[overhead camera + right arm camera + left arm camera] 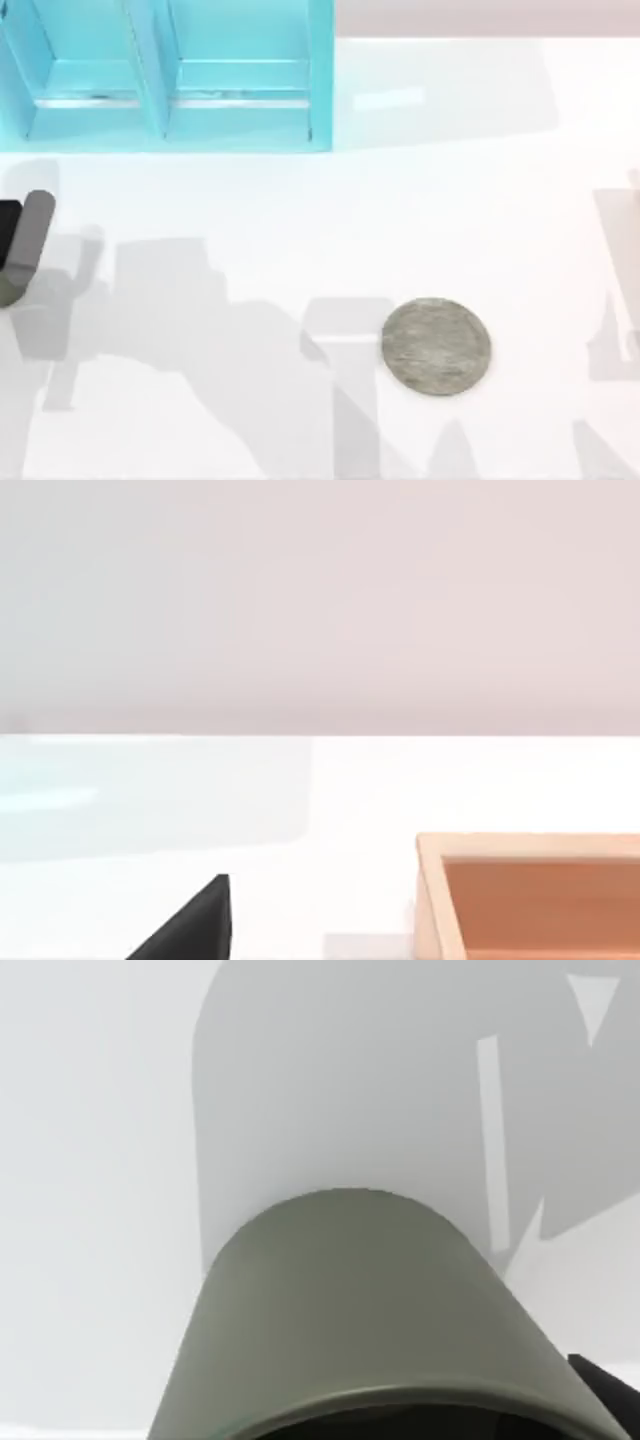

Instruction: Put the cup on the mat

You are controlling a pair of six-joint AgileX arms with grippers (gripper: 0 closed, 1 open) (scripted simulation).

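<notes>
My left gripper (18, 245) sits at the far left edge of the top view, cup (370, 1310) close under its wrist camera; I cannot tell whether it's clamped. The mat (436, 346) lies lower centre-right, well apart. A loose hold could drop the cup short.

At the table's left edge in the top view, the left gripper (14, 262) showed as a flat black rectangular block (8, 232) with square corners, with a long matte grey bar with rounded ends (31, 235) just beside it. The bar was plain and paler along one side. In the left wrist view, a matte black angular corner (612, 1392) was unmarked. The right wrist view showed a matte black pointed wedge (192, 926) of the right arm, smooth and unmarked.
</notes>
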